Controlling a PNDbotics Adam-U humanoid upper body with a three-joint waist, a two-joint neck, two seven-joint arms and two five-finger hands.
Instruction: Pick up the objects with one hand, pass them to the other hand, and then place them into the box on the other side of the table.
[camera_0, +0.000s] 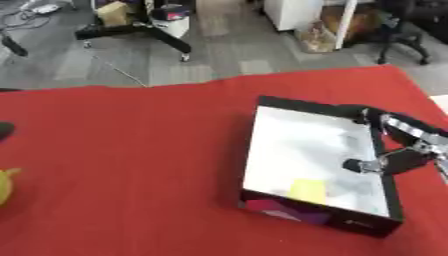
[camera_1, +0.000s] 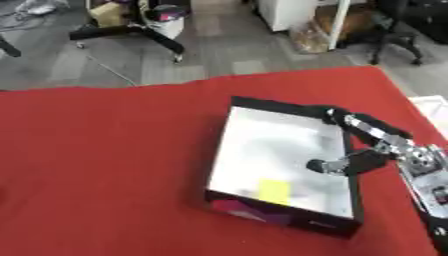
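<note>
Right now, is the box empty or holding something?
Holding something: a yellow item lies inside the box, near its front wall.

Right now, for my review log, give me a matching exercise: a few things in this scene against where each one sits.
Things:
1. black-walled box with pale floor
2. flat yellow square item
3. robot's right hand
4. rounded yellow-green object

Places:
A. at the table's left edge
B. over the box's right wall
C. on the red cloth, right of centre
D. inside the box, near its front wall

Pairs: 1-C, 2-D, 3-B, 4-A
</note>
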